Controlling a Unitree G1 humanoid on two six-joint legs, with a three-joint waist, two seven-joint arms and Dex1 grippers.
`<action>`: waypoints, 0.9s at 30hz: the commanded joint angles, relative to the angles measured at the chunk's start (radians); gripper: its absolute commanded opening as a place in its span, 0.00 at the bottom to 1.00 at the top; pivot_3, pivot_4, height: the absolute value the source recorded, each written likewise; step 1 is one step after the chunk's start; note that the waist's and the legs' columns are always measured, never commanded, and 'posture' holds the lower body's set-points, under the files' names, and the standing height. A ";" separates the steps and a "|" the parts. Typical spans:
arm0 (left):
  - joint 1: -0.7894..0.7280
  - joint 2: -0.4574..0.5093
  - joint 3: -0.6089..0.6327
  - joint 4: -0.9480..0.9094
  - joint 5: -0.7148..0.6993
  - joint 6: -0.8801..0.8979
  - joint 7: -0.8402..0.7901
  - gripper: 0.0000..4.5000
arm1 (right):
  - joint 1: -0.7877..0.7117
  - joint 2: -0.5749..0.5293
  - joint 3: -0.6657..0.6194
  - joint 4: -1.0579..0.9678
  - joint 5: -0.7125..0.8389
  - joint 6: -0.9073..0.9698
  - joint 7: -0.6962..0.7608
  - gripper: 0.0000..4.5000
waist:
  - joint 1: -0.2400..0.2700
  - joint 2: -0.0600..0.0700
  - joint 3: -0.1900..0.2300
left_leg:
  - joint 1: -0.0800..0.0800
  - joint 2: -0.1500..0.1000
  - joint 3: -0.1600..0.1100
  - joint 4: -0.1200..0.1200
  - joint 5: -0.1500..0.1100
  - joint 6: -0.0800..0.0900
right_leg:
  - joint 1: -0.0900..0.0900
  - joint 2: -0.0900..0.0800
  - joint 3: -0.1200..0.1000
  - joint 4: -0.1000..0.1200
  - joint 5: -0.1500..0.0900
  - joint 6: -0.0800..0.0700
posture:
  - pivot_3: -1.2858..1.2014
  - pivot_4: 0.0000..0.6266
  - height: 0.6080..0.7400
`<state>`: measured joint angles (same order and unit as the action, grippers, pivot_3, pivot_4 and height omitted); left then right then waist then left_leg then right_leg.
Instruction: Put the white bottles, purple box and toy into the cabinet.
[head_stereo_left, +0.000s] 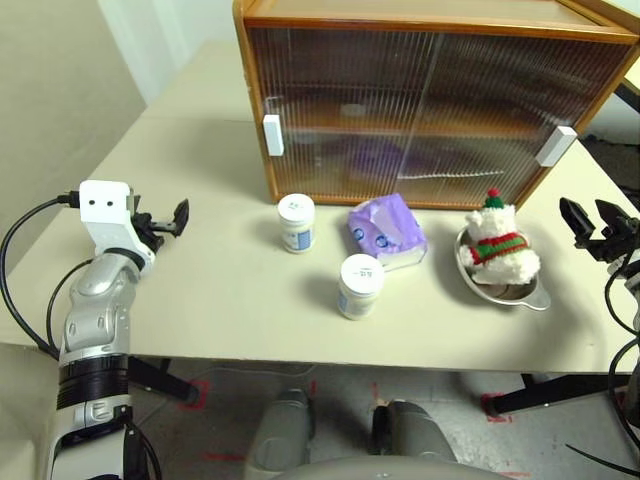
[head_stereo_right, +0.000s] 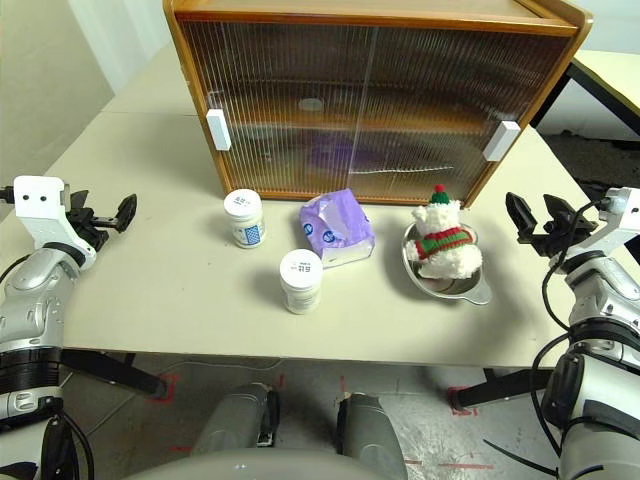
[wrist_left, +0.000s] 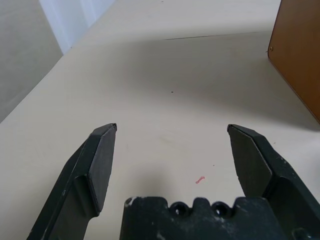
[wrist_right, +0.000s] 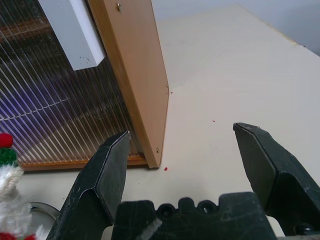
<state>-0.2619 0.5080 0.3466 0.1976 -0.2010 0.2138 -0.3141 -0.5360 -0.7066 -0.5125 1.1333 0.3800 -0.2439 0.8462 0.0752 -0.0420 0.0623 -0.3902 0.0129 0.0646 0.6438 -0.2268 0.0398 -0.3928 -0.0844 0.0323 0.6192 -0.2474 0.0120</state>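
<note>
In the metal bowl (head_stereo_left: 530, 296), the toy (head_stereo_left: 497, 246); cabinet (head_stereo_left: 430, 100) doors closed; both fingers spread, empty.

No readable text anywhere. Two white bottles (head_stereo_left: 297, 222) (head_stereo_left: 360, 286) carry blue-printed labels, too small to make out. Purple box (head_stereo_left: 387, 232) has round blue-white marks, also illegible.

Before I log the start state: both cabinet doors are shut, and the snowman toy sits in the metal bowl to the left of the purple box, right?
Not quite. The toy sits in the metal bowl to the right of the purple box, as the left eye view shows. Both cabinet doors are shut.
</note>
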 joint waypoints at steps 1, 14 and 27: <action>0.005 0.018 0.005 -0.012 -0.009 -0.001 -0.016 1.00 | 0.046 0.010 -0.017 -0.047 0.040 -0.001 0.072 0.99 | -0.002 0.000 0.002 | 0.000 0.000 0.000 0.000 0.000 0.000 | 0.000 0.000 0.000 0.000 0.000 0.000 | 0.57 0.09 1.00; -0.055 0.103 0.008 -0.074 -0.086 0.019 -0.167 0.55 | 0.397 0.115 0.051 -1.007 0.374 0.458 0.288 1.00 | -0.008 0.008 0.036 | -0.001 0.003 -0.001 -0.001 -0.001 -0.001 | -0.003 -0.002 -0.001 0.002 0.000 -0.001 | 0.57 0.16 1.00; -0.175 0.054 -0.118 -0.218 -0.084 0.079 -0.184 0.00 | 0.430 0.190 0.179 -1.255 0.364 0.484 0.241 1.00 | -0.002 0.005 0.043 | -0.018 0.004 0.000 0.002 0.000 -0.001 | -0.015 -0.003 -0.010 0.002 0.003 0.000 | 0.56 0.10 1.00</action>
<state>-0.4380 0.5677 0.2488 -0.0018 -0.3009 0.2954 -0.5086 -0.1295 -0.5209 -0.3374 -0.0996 0.7594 0.2654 1.0914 0.0737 -0.0375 0.1051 -0.4083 0.0165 0.0644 0.6457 -0.2270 0.0390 -0.4077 -0.0871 0.0203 0.6212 -0.2446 0.0120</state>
